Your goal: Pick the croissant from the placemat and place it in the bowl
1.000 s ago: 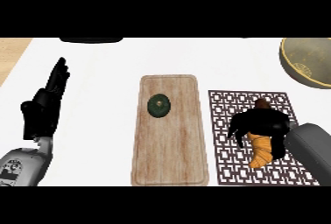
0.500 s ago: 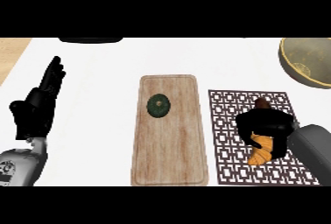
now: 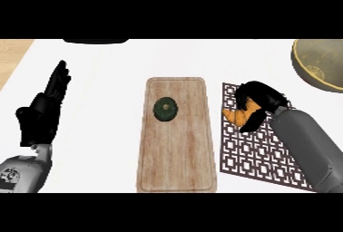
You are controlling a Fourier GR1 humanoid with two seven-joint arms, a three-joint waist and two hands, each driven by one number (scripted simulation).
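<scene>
**Croissant gripped and on the move toward the bowl**

Shifted since the earlier frames, the robot's right hand [image 3: 260, 100] now sits nearer the far left part of the brown lattice-patterned placemat [image 3: 258, 156], where before it lay lower over the mat's middle. Its black fingers [image 3: 249, 123] are curled round the golden-orange crescent croissant [image 3: 239, 115], whose pointed end pokes out on the left side of the hand. Whether the pastry has cleared the mat or is only tilted up cannot be told from this steep view, but it looks turned compared with a moment ago, which suggests the pick is under way.

Over by the tabletop's [image 3: 107, 81] left edge, the left hand [image 3: 41, 115] rests open with fingers straight and pointing upward; it has drifted only slightly.

Between the two arms lies a long pale wooden cutting board [image 3: 177, 154] with a small round dark-green fruit, perhaps an avocado [image 3: 164, 109], on its far half.

At the far right corner stands the olive-gold round bowl [image 3: 321, 63], partly cut off by the view. Judging by the layout, the grasp step seems done; the carry away from the robot and to the right remains, followed by release above the bowl.
</scene>
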